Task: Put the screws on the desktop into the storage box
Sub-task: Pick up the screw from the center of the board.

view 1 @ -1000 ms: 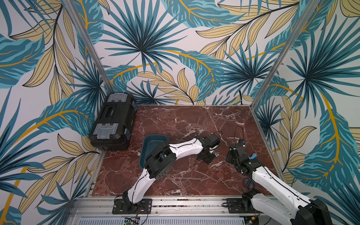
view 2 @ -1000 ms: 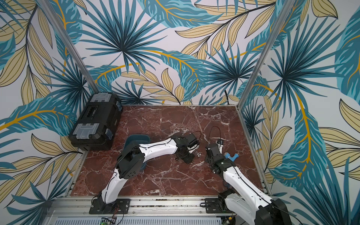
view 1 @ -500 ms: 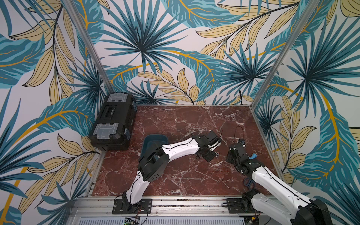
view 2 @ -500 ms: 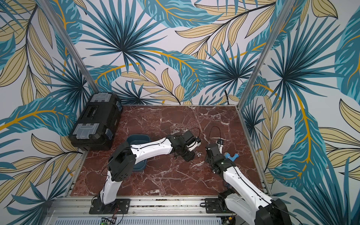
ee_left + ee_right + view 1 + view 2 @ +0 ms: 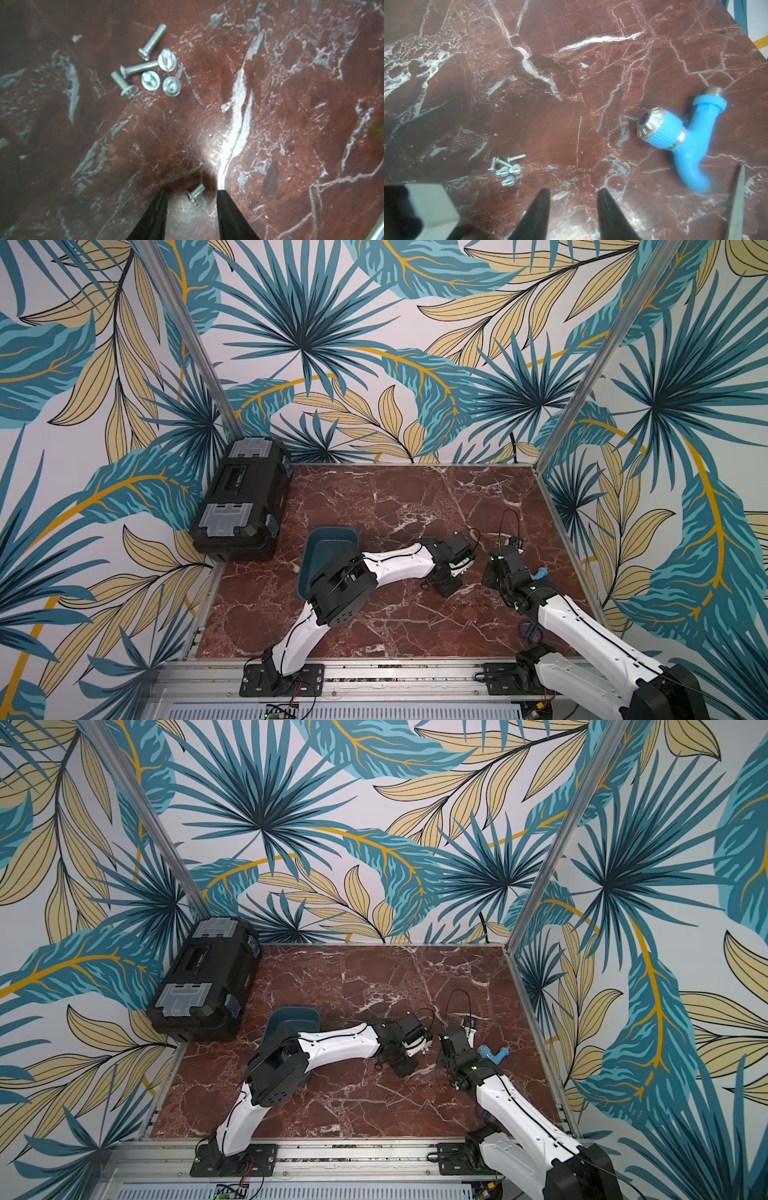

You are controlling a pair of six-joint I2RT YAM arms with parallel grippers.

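Observation:
Several silvery screws lie bunched on the reddish marble desktop; the right wrist view shows the same bunch of screws. One more screw lies on the desktop between the tips of my left gripper, which is open and not touching it. The left gripper points down at mid-desktop. My right gripper is open over bare marble, right of the bunch, and sits close beside the left one in a top view. The teal storage box stands behind my left elbow, partly hidden by it.
A black toolbox stands at the back left corner. A blue plastic tap lies right of the right gripper, near the right wall. A scissors blade lies beside it, the blue handles partly under the right arm.
The left arm's elbow swung a little to the left and back over the storage box, while its gripper stayed over the same spot. The right arm has not moved.

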